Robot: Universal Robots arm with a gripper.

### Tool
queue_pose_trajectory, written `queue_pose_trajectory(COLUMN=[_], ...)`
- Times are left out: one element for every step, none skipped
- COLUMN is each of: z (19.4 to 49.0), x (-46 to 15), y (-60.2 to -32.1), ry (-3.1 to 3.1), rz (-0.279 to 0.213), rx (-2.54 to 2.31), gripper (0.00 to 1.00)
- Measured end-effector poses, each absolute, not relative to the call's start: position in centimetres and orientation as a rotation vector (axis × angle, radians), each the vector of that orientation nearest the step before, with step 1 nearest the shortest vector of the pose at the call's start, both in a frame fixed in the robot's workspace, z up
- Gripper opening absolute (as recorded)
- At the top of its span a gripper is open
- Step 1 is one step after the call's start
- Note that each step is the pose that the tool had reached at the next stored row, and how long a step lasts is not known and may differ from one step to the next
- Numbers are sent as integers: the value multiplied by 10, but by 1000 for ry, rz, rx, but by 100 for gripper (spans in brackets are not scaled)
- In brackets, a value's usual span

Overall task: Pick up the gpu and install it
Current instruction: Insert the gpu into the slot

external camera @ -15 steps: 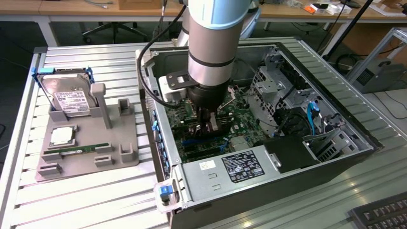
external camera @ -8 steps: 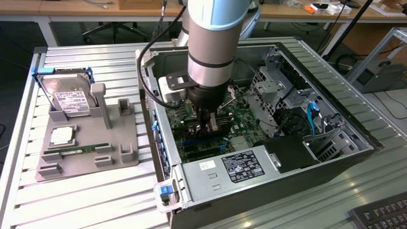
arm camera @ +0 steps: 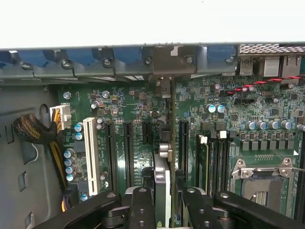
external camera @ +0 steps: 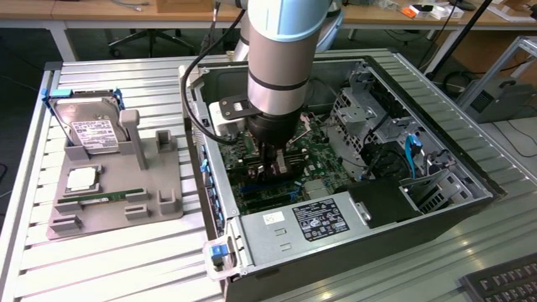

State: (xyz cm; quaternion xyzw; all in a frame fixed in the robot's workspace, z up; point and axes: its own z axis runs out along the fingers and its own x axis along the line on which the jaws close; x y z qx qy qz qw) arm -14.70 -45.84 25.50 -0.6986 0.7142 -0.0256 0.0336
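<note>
Tool [arm camera: 164,198]: clamped on the gpu [arm camera: 162,183] (seen edge-on), partway closed
Gpu: upright over the motherboard [arm camera: 143,124] slots; inside the open computer case [external camera: 436,217]

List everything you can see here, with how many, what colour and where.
computer case: one, dark, open, on the slatted table.
motherboard: one, green, inside the case.
gpu: one, dark, edge-on, upright over the motherboard slots, between the hand's fingers.
power supply: one, silver, near end of the case.
hard drive: one, silver, in the grey holder at the exterior view's left.
grey holder: one, beside the case.
keyboard: one, black, table corner.
hand: one, black, closed on the gpu.
</note>
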Motion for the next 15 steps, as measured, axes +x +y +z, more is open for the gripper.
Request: queue_pose_trajectory(z=[255,255,255,255,256,259,259,259,259,259,259,259,259,259,259], x=[-147,-147,-147,-147,-147,-147,-147,-147,-147,-147,-147,-147,-147,-147,-147], y=[-458,-458,-458,-458,-458,-458,-458,-458,-458,-458,-458,-458,-458,-458,-458], ry=[2197,2197,2197,2196,2196,2197,2196,2197,2197,2197,2197,2197,2197,2197,2199], rz=[-79,-79,-79,-79,-78,-79,-79,-79,-79,-79,-79,-79,-79,-79,-79], rx=[-2149,-2149,-2149,-2148,-2148,-2149,-2148,-2148,-2149,-2149,-2149,-2149,-2149,-2148,-2146], gripper=[27,27,27,27,27,27,27,27,27,27,27,27,27,27,27])
